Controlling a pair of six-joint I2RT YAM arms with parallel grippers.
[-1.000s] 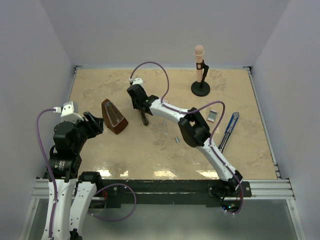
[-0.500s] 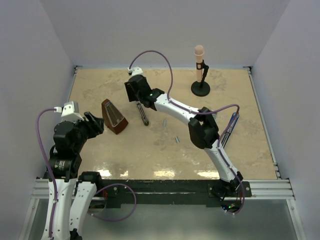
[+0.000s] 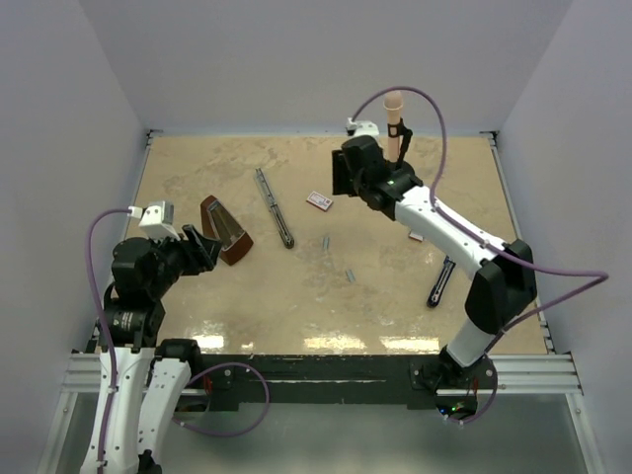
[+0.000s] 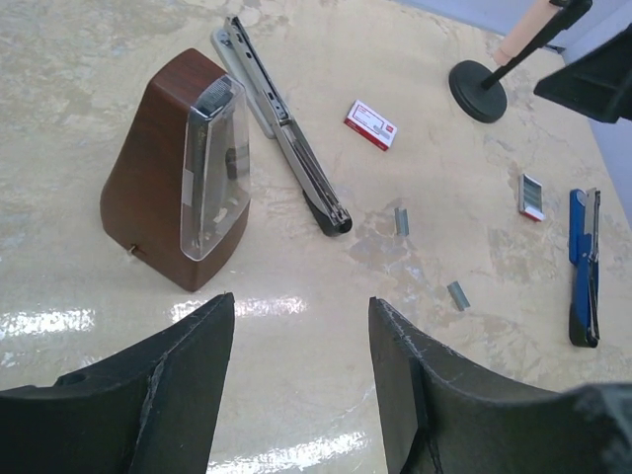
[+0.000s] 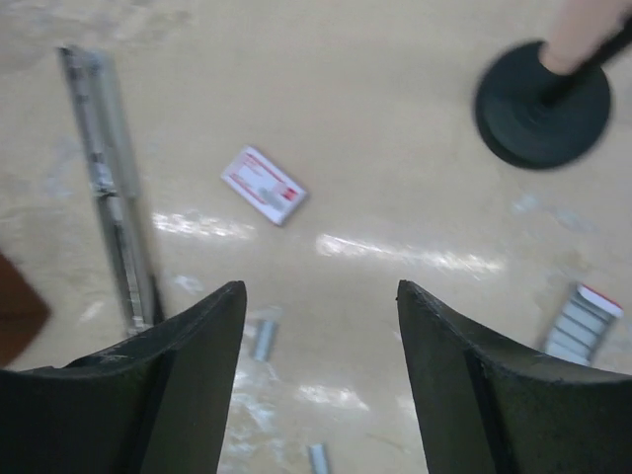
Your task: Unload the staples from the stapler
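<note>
The stapler (image 3: 274, 207) lies stretched out flat on the table, a long thin dark bar with silvery parts; it also shows in the left wrist view (image 4: 286, 138) and the right wrist view (image 5: 114, 237). Two small loose strips of staples (image 3: 326, 241) (image 4: 401, 220) (image 5: 263, 339) lie to its right. A ribbed silvery block of staples (image 4: 531, 196) (image 5: 575, 321) lies further right. My right gripper (image 3: 342, 176) (image 5: 321, 286) is open and empty, above the table right of the stapler. My left gripper (image 3: 202, 247) (image 4: 299, 299) is open and empty near the metronome.
A brown metronome (image 3: 225, 230) (image 4: 188, 178) stands left of the stapler. A red-and-white card (image 3: 319, 200) (image 5: 264, 185) lies between stapler and right gripper. A microphone on a black stand (image 3: 395, 128) (image 5: 543, 99) stands at the back. A narrow blue object (image 4: 585, 267) lies at right.
My right gripper has left the stapler's far end and swung right toward the microphone. The stapler now lies uncovered. My left gripper has shifted slightly right.
</note>
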